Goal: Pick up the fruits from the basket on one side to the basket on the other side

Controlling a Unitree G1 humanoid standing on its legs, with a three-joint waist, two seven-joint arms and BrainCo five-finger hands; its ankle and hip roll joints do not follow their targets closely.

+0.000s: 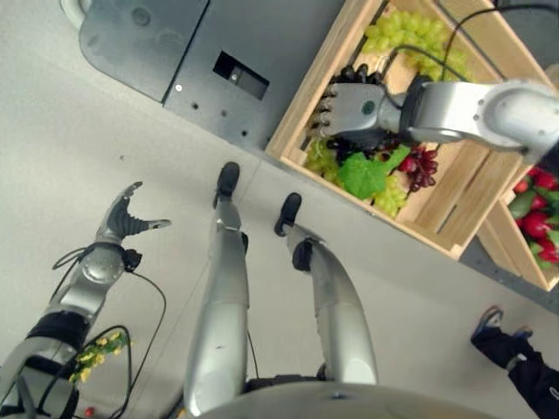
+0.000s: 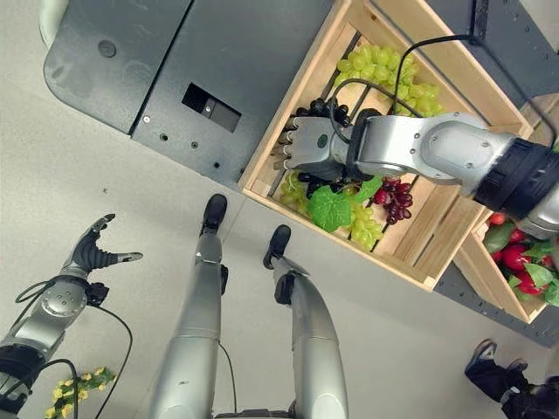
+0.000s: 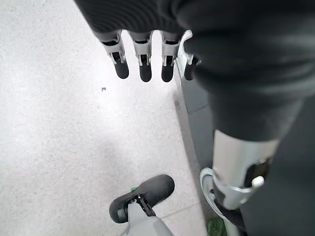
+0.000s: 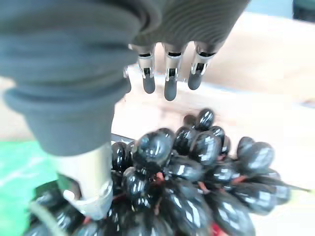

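We see the right robot hand (image 2: 307, 144) reaching into the open slatted wooden crate (image 2: 454, 234) that stands on the dark grey table (image 1: 131, 122). Its fingers (image 4: 170, 81) stretch out nearly straight, released, and in the right wrist view a bunch of glossy black grapes (image 4: 192, 172) lies just under them; whether the thumb touches the bunch we cannot tell. In the head views the hand hovers over the crate's near corner, above a cluster of pale green grapes (image 2: 362, 223) with a bright green leaf (image 2: 329, 208) and a bunch of dark red grapes (image 2: 395, 197) beside it. More pale green grapes (image 1: 410, 35) lie at the crate's far end. A second wooden crate (image 1: 520, 253) sits just beside the first, holding red fruits with green leaves (image 1: 537, 214).

The left robot hand (image 1: 122, 218) hangs over bare floor, well apart from both crates, its fingers (image 3: 142, 61) loosely spread and grasping nothing. The dark grey tabletop extends next to the first crate. A person's dark shoe (image 1: 493, 336) shows near the second crate.
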